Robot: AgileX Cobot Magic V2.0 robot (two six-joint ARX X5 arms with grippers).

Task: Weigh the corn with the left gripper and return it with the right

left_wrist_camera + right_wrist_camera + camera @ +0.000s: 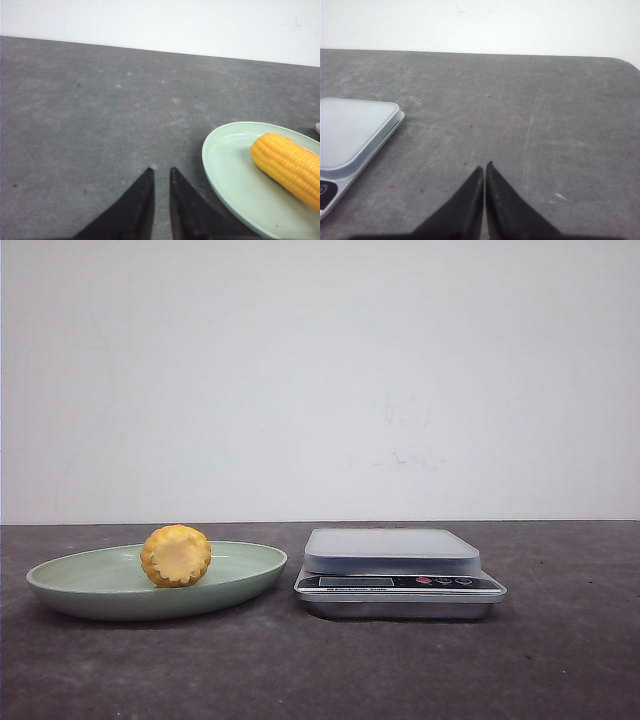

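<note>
The corn (176,555), a yellow-orange cob, lies in a pale green oval plate (80,585) on the left of the table, its paler cut end facing the front camera. It also shows in the left wrist view (287,167), lying lengthwise in the plate (235,185). My left gripper (160,170) hovers over bare table beside the plate's rim, nearly shut, with only a narrow slit between its fingers and nothing in it. My right gripper (484,166) is shut and empty over bare table beside the scale. Neither gripper shows in the front view.
A silver kitchen scale (400,585) with a pale grey platform (390,548) stands just right of the plate; its corner shows in the right wrist view (355,132). The dark grey tabletop (560,660) ends at a white wall behind.
</note>
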